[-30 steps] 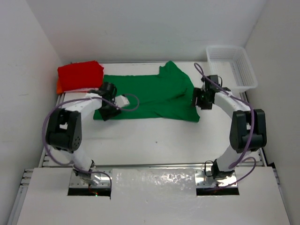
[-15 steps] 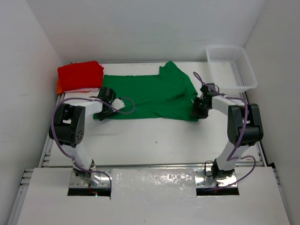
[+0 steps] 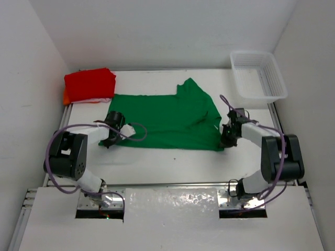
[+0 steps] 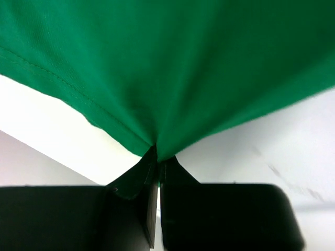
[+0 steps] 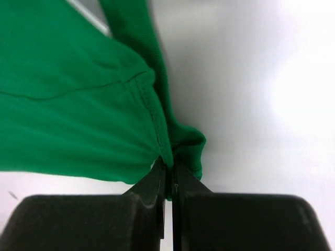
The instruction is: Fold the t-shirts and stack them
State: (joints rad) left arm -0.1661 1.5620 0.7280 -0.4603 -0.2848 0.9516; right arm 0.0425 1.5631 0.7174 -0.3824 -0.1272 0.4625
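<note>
Since a second before, the left gripper [image 4: 158, 163] and right gripper [image 5: 170, 168] had closed, each pinching the green t-shirt's [image 3: 167, 117] near edge.

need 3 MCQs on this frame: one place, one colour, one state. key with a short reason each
1. Where does the white basket sit?
A. far right corner of the table
B. far left corner
C. between the arm bases

2. What colour is the spread-out t-shirt?
A. pink
B. green
C. orange

3. How do the left hand and right hand stand?
A. both open above the cloth
B. both shut on the spread-out t-shirt's near corners
C. one shut, one open

Key:
1 A, the top view shows it far back by the right wall.
2 B, it is green in every view.
3 B, each wrist view shows closed fingers pinching green cloth.
</note>
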